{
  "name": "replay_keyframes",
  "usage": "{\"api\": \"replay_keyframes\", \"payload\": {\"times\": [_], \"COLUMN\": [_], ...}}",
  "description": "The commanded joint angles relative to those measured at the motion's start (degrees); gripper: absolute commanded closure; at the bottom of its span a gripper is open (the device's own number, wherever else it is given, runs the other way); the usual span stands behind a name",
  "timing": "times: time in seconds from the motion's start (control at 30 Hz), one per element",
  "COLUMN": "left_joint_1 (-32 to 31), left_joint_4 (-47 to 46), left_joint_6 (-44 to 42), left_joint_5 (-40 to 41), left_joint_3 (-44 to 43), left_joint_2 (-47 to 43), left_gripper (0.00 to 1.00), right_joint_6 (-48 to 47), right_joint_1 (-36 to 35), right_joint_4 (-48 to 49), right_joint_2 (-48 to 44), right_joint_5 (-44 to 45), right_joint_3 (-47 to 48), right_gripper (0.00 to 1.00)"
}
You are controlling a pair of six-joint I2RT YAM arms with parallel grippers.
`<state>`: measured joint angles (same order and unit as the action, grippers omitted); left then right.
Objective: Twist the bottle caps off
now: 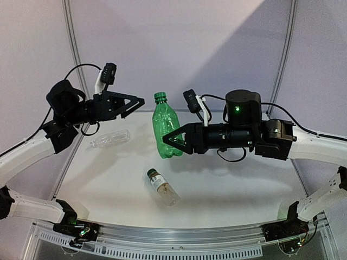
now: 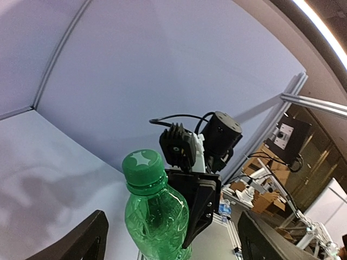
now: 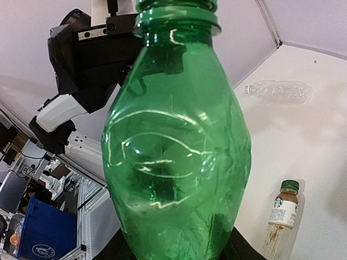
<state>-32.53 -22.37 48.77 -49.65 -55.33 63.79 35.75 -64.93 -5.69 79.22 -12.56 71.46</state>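
Observation:
The green bottle [image 1: 165, 132] is held upright above the table, its green cap [image 1: 159, 97] on top. My right gripper [image 1: 169, 141] is shut on the bottle's lower body. In the right wrist view the bottle [image 3: 179, 151] fills the frame between the fingers. My left gripper [image 1: 138, 103] is open, just left of the cap and apart from it. In the left wrist view the cap [image 2: 143, 165] sits between and beyond the spread fingers [image 2: 89, 238]. The clear ribbed bottle [image 1: 111, 138] and the labelled bottle [image 1: 164, 188], with its dark green cap [image 1: 152, 173], lie on the table.
The white table [image 1: 227, 184] is bounded by pale lavender walls at the back and sides. The clear bottle [image 3: 279, 91] lies at the far left near the wall. The labelled bottle [image 3: 282, 211] lies in the near middle, below the held bottle.

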Motion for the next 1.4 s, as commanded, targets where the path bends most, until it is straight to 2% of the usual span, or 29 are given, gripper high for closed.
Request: {"api": "replay_keyframes", "payload": {"times": [0.0, 0.4, 0.83, 0.93, 1.03, 1.13, 1.23, 1.37], "left_joint_1": [0.5, 0.1, -1.8, -2.8, -4.7, -7.2, -10.1, -11.0], "left_joint_4": [-6.9, -15.3, -14.7, -7.6, 4.6, 14.8, 26.3, 46.9], "left_joint_6": [1.8, 5.6, 4.6, 1.2, -4.0, -5.9, -4.4, -1.4], "left_joint_5": [-4.9, -5.9, -6.8, -5.2, 0.1, 9.0, 20.1, 31.5], "left_joint_3": [-0.9, -4.0, -6.5, -7.8, -10.2, -12.6, -16.7, -27.6], "left_joint_2": [2.3, 10.2, 13.9, 13.9, 13.9, 14.5, 16.8, 22.0], "left_gripper": [0.16, 0.29, 0.73, 0.76, 0.79, 0.80, 0.79, 0.79], "right_joint_6": [0.3, -1.1, -2.2, -2.4, -3.6, -5.2, -4.6, -2.2], "right_joint_1": [0.2, 0.2, 0.4, 0.2, 0.3, 0.3, 0.3, 0.0], "right_joint_4": [1.4, -0.2, -1.9, -3.3, -10.1, -22.6, -38.6, -53.5], "right_joint_2": [0.5, 2.9, 3.9, 3.4, 3.5, 5.5, 10.5, 19.5], "right_joint_5": [-2.4, -5.5, -5.8, -2.3, 7.7, 22.5, 37.9, 48.4], "right_joint_3": [1.1, 3.9, 5.2, 5.2, 7.2, 13.0, 22.2, 33.1], "right_gripper": [1.00, 1.00, 1.00, 1.00, 1.00, 1.00, 1.00, 1.00]}}
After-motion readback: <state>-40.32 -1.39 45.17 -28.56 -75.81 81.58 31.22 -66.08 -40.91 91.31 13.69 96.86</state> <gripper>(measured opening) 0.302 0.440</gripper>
